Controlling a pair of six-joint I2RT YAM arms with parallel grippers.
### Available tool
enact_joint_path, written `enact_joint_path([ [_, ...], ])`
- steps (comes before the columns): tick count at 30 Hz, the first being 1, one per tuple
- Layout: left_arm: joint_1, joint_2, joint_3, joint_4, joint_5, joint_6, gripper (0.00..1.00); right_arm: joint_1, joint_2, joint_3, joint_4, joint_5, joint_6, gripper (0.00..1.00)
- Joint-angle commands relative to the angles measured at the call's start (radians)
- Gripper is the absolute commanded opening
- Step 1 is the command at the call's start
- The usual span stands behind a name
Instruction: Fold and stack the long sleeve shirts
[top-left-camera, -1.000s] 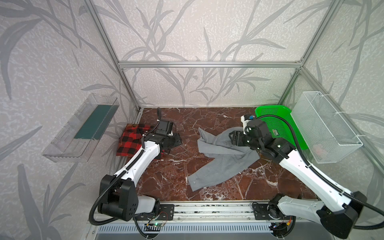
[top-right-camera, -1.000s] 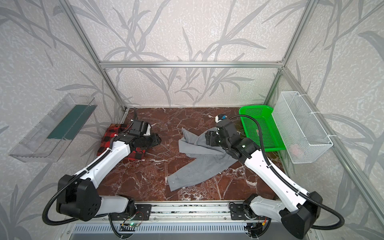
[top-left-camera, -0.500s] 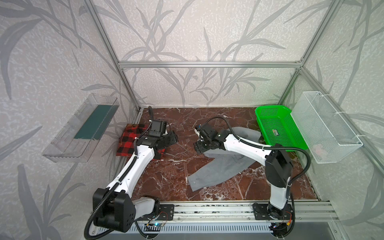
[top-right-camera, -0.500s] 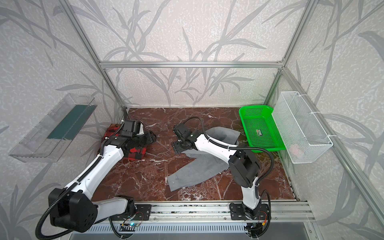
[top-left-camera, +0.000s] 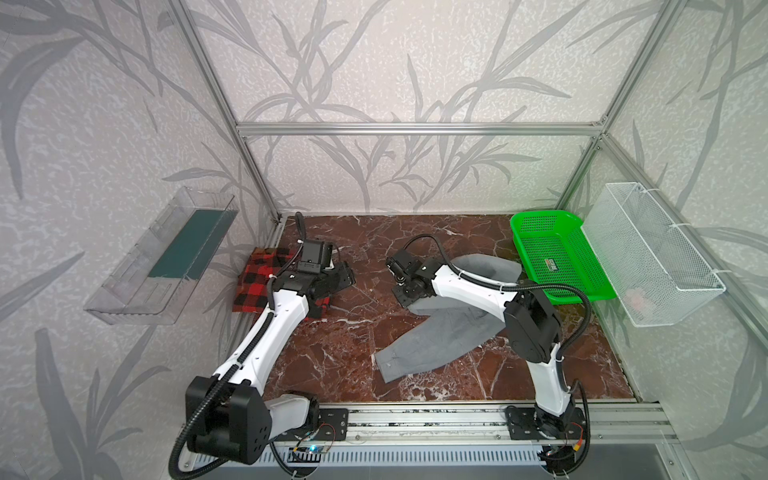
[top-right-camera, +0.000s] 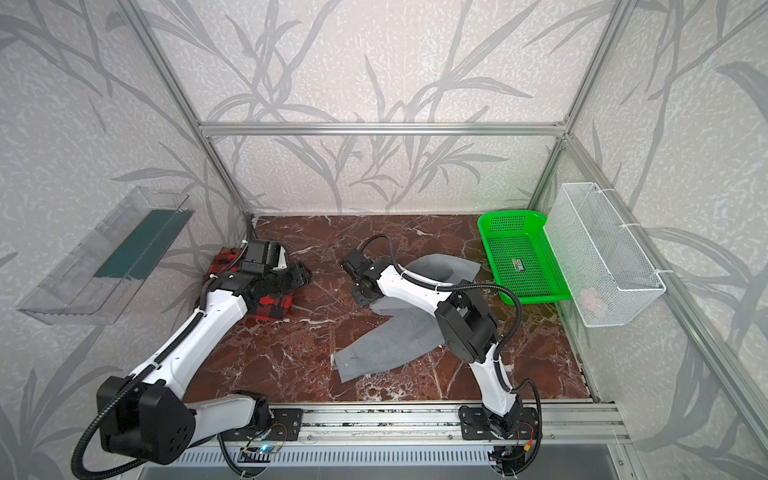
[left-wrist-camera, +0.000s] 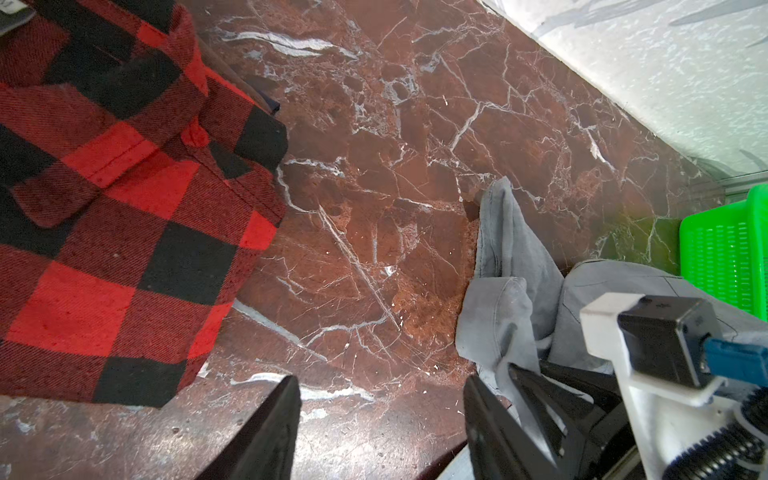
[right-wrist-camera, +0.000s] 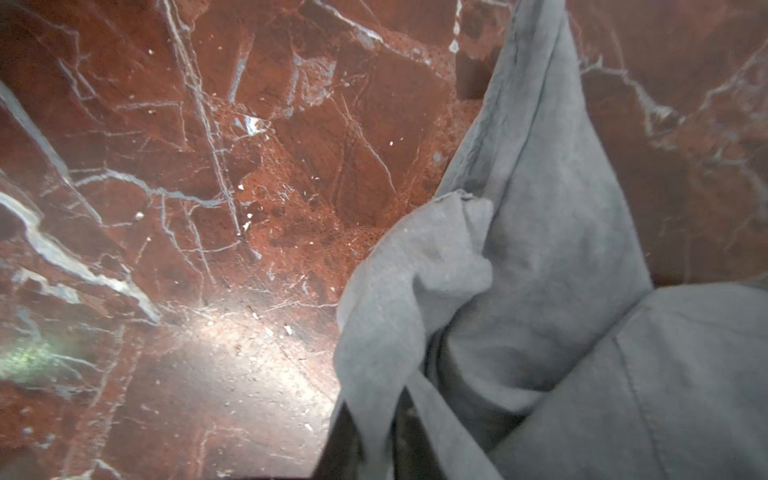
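A light gray shirt lies crumpled mid-table in both top views. My right gripper reaches across to the shirt's left edge. In the right wrist view the right gripper is shut on a fold of the gray shirt. The red-and-black plaid shirt lies folded at the far left, partly under my left arm. My left gripper hovers open over bare marble between the plaid shirt and the gray shirt, holding nothing.
A green plastic basket stands at the back right beside a white wire basket on the right wall. A clear shelf hangs on the left wall. An aluminium rail runs along the table's front edge.
My right arm swung from near the green basket leftward across the gray shirt, and its gripper closed on the shirt's left edge. The left gripper stayed almost in place, open.
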Motion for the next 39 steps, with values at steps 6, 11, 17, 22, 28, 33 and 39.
enact_joint_path([
  [6, 0.006, 0.004, -0.023, 0.025, 0.102, 0.053, 0.63, -0.019, -0.351, -0.006, -0.028, 0.04, -0.081, 0.0],
  [11, -0.001, 0.016, -0.031, 0.076, 0.207, 0.071, 0.63, -0.085, -0.623, -0.038, -0.013, -0.057, -0.098, 0.0],
  [17, -0.083, 0.025, -0.073, 0.247, 0.28, 0.101, 0.71, -0.195, -0.824, -0.033, -0.047, -0.23, -0.088, 0.0],
  [22, -0.142, 0.096, -0.049, 0.34, 0.186, 0.143, 0.72, -0.277, -0.921, -0.02, -0.083, -0.217, -0.078, 0.0],
  [28, -0.16, 0.403, 0.164, 0.25, 0.166, 0.032, 0.73, -0.367, -1.013, -0.054, -0.073, -0.255, -0.061, 0.0],
  [33, -0.223, 0.614, 0.381, 0.184, 0.109, -0.009, 0.73, -0.378, -1.076, -0.095, -0.068, -0.276, -0.062, 0.0],
  [39, -0.274, 0.797, 0.571, 0.134, 0.093, -0.026, 0.74, -0.381, -1.142, -0.115, -0.074, -0.274, -0.065, 0.0],
])
